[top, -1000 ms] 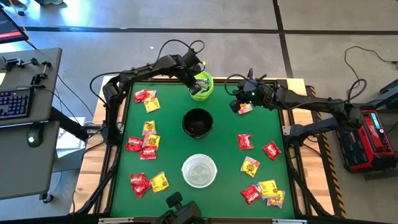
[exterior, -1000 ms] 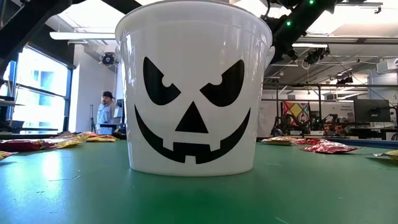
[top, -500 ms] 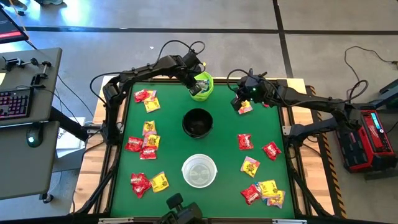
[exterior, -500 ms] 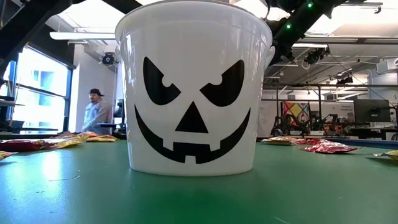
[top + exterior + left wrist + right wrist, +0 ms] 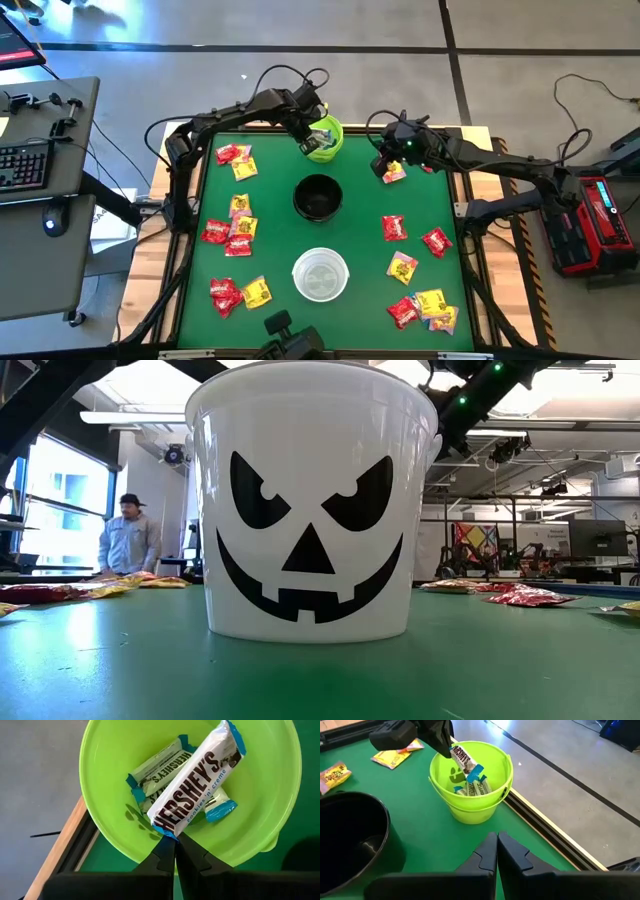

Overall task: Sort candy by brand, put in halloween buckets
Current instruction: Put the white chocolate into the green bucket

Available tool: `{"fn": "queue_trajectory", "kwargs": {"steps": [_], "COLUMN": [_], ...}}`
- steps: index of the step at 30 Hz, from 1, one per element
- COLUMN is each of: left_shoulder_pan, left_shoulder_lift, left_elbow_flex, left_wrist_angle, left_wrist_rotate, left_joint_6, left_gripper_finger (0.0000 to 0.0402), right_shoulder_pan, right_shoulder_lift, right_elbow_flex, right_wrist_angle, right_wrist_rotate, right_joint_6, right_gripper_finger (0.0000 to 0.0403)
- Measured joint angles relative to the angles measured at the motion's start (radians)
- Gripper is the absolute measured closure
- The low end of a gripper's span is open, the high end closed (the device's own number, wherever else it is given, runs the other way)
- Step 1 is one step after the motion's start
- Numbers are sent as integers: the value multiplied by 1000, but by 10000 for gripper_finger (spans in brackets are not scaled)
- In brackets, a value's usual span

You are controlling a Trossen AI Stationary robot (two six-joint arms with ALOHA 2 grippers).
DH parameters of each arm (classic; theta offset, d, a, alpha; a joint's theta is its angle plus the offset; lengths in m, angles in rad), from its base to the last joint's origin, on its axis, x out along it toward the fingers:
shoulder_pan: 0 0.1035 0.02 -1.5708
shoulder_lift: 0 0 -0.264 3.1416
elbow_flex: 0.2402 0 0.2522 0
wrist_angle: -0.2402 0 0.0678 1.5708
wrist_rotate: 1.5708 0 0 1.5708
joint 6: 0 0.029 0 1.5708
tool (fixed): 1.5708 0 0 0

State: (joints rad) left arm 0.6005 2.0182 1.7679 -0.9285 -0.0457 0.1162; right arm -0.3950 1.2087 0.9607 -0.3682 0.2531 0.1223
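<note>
The lime green bucket [image 5: 330, 140] stands at the table's far edge and has pale blue-white bars [image 5: 160, 767] on its floor. My left gripper [image 5: 308, 137] hovers over the bucket, shut on another white Hershey's bar [image 5: 195, 780]; the right wrist view shows this gripper [image 5: 440, 737] above the green bucket [image 5: 470, 805]. My right gripper [image 5: 386, 165] is to the bucket's right, shut and empty [image 5: 496, 847], above a pink-yellow packet [image 5: 395, 176] lying on the table. The black bucket [image 5: 318, 197] and white bucket [image 5: 320, 274] stand mid-table. My left gripper pinches the Hershey's bar by one short end [image 5: 162, 827] between its two fingertips, coming from above over the bucket's left rim. The bar slants down from the fingers into the bucket's mouth [image 5: 465, 762], with its free blue end [image 5: 477, 771] lowest, above the bars on the floor.
Red and yellow packets lie in clusters on the table's left side [image 5: 232, 230] and right side [image 5: 425, 308]. The white bucket [image 5: 315, 500] fills the low view. A person [image 5: 128, 540] stands in the room behind. Raised rails [image 5: 200, 150] frame the green tabletop.
My right gripper has barely moved. In the room behind, the person has walked leftward in the low view. My left gripper and its bar have stayed over the green bucket.
</note>
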Motion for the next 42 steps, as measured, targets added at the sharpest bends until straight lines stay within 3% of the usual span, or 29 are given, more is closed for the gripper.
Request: {"fn": "queue_trajectory", "kwargs": {"steps": [10, 23, 31, 37, 42], "left_shoulder_pan": [-4, -26, -58, -73, -86], "left_shoulder_lift": [0, -25, -122, -216, -318], "left_elbow_flex": [0, 0, -37, -88, -205], "left_wrist_angle": [6, 20, 172, 246, 335], "left_wrist_rotate": [-34, -61, -59, -43, -14], "left_joint_6": [-8, 21, 36, 35, -9], "left_gripper_finger": [392, 309, 264, 260, 260], "right_shoulder_pan": [0, 5, 43, 79, 101], "right_shoulder_lift": [0, 0, 0, 0, 0], "right_elbow_flex": [0, 0, 0, 0, 0], "right_wrist_angle": [15, 12, 12, 14, 10], "right_wrist_rotate": [0, -22, 15, 111, 114], "right_joint_6": [-8, 9, 78, 89, 95], "right_gripper_finger": [403, 403, 403, 403, 402]}}
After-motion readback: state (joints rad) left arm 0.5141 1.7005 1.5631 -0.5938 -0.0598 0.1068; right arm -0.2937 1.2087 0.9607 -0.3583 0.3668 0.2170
